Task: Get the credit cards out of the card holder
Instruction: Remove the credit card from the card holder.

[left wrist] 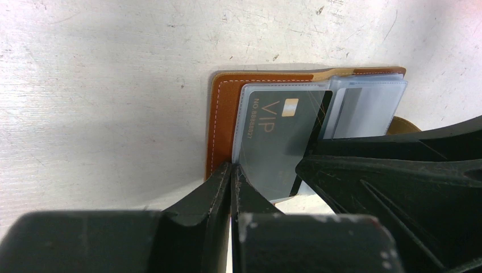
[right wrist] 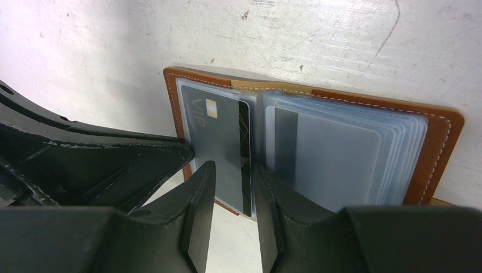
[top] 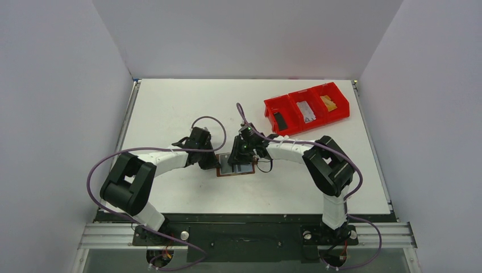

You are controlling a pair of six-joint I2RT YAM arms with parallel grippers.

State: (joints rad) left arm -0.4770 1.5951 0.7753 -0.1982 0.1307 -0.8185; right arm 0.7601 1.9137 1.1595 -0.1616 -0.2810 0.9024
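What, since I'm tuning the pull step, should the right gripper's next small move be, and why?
Probably close the right gripper on the black VIP card and ease it outward: the card's near end sits between its parted fingers, poking past the sleeve, while the shut left gripper rests on the left edge of the card holder.

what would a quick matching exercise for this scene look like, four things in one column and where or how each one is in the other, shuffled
Things:
1 card holder
2 black card
3 red bin
4 left gripper

Place or state:
a shut, tips at the holder's left edge
b far right part of the table
c lying open, flat
d tucked inside the holder

Pairs: 1-c, 2-d, 3-b, 4-a
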